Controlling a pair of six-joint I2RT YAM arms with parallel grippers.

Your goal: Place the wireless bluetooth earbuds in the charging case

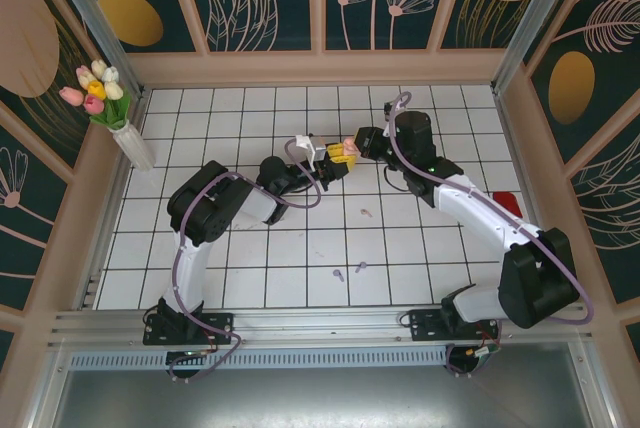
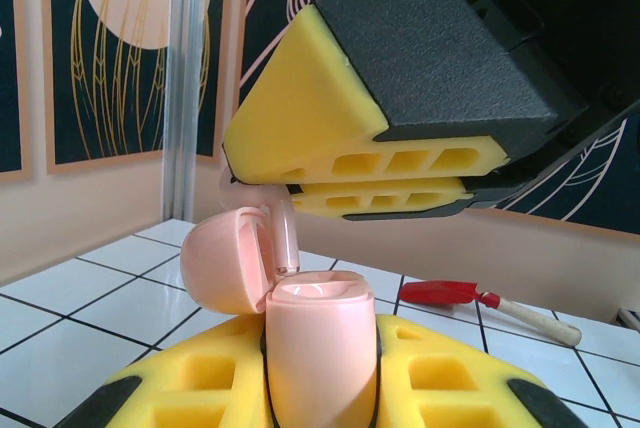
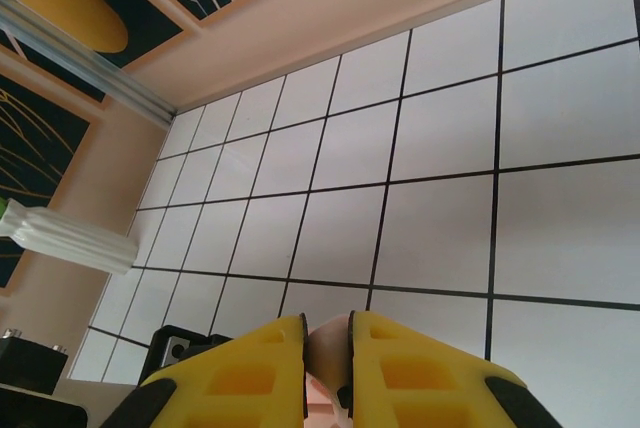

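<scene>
My left gripper (image 1: 337,161) is shut on the pale pink charging case (image 2: 320,348), which stands upright between its yellow fingers with the lid (image 2: 225,260) swung open to the left. Just above the case, my right gripper (image 1: 353,146) is shut on a pale pink earbud (image 3: 327,350). The earbud's stem (image 2: 283,238) hangs down right over the case's open top, beside the lid. On the tiles lie another pale pink earbud (image 1: 366,213) and two lilac earbuds (image 1: 340,273) (image 1: 361,266), all loose.
A white vase of tulips (image 1: 130,143) stands at the far left by the wall. A red trowel with a wooden handle (image 2: 470,295) lies on the tiles to the right, behind the right arm. Walls close the table on three sides.
</scene>
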